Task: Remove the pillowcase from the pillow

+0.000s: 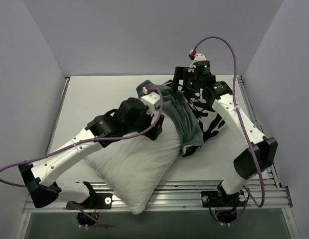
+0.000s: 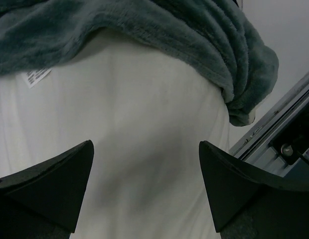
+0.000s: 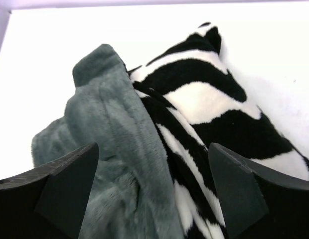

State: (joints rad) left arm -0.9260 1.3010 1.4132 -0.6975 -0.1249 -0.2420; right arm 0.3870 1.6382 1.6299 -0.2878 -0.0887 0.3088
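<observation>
The white pillow [image 1: 137, 167] lies diagonally, its near corner over the table's front rail. The pillowcase [image 1: 182, 119] is bunched round its far end, grey-green face out, with zebra stripes [image 1: 210, 125] to the right. My left gripper [image 1: 157, 127] is open and empty, pointing down at the bare pillow [image 2: 144, 114] just below the grey-green edge [image 2: 194, 40]. My right gripper [image 1: 178, 82] is open and empty over the far end of the pillowcase. In the right wrist view, its fingers [image 3: 153, 147] straddle the grey-green fold [image 3: 114, 139] and the striped face [image 3: 204, 104].
White walls close in the table [image 1: 94, 99] at the left, back and right. A metal rail [image 1: 194, 191] runs along the front edge and shows in the left wrist view [image 2: 279, 124]. A small white label [image 2: 37, 75] sits on the pillow.
</observation>
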